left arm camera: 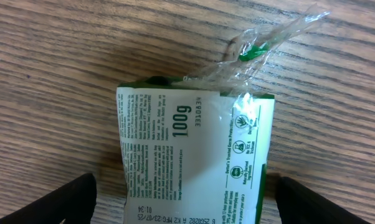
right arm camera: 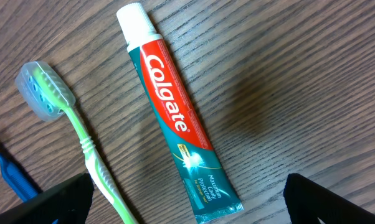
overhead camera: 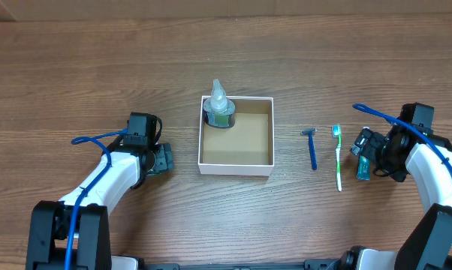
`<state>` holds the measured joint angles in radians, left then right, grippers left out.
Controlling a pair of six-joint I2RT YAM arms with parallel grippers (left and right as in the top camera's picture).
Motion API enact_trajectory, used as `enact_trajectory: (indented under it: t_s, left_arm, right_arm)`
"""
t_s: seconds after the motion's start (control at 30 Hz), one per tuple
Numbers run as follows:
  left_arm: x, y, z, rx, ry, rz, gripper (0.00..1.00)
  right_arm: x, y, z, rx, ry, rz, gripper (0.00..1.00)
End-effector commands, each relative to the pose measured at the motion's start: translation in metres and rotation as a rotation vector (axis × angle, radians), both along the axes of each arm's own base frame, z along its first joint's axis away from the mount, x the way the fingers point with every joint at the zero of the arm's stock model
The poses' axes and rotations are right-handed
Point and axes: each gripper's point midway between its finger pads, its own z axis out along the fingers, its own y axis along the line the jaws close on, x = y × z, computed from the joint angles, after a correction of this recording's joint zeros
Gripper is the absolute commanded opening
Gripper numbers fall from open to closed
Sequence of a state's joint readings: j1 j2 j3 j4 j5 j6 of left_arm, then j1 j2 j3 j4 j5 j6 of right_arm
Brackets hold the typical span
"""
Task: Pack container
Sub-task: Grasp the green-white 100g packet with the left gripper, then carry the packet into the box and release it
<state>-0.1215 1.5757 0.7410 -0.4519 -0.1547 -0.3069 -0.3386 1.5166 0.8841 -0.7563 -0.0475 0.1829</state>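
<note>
The container (overhead camera: 236,168), a square white box with a brown inside, sits mid-table. A small bottle in clear wrap (overhead camera: 219,109) stands in its back left corner. My left gripper (overhead camera: 161,159) is open to the container's left. It straddles a white and green 100g packet (left arm camera: 194,155) lying on the table, its fingers (left arm camera: 187,208) apart on either side. My right gripper (overhead camera: 365,154) is open over a Colgate toothpaste tube (right arm camera: 175,112), its fingers (right arm camera: 187,208) wide of the tube. The tube's end shows in the overhead view (overhead camera: 363,169).
A green toothbrush (overhead camera: 338,156) and a blue razor (overhead camera: 312,148) lie between the container and my right gripper. Both also show in the right wrist view, the toothbrush (right arm camera: 81,137) left of the tube and the razor (right arm camera: 10,171) at the left edge.
</note>
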Motion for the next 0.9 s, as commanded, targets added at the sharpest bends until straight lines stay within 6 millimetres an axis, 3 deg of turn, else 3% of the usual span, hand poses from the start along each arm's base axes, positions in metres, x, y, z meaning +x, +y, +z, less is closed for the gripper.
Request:
enact_trajectory:
  t_s: [0.0, 0.1, 0.23, 0.53, 0.7, 0.87]
  left_arm:
    - [-0.004, 0.004, -0.005, 0.018, 0.018, -0.006, 0.91]
    - [-0.004, 0.004, -0.005, 0.018, 0.02, -0.007, 0.9]
    - [-0.004, 0.004, -0.005, 0.017, 0.021, -0.007, 0.66]
    - [0.002, 0.003, 0.0, 0.028, 0.011, -0.038, 0.44]
    - [0.014, 0.002, 0.018, 0.027, 0.006, -0.038, 0.45]
    - [0.032, -0.001, 0.058, 0.026, 0.004, -0.042, 0.45]
  right_arm:
    - [0.007, -0.001, 0.006, -0.007, -0.022, 0.001, 1.0]
    - [0.007, -0.001, 0.006, -0.008, -0.022, 0.001, 1.0]
    - [0.007, -0.001, 0.006, -0.007, -0.022, 0.001, 1.0]
    - [0.007, -0.001, 0.006, -0.008, -0.022, 0.001, 1.0]
    - [0.007, -0.001, 0.006, -0.007, -0.022, 0.001, 1.0]
    - [0.007, -0.001, 0.006, -0.008, -0.022, 0.001, 1.0]
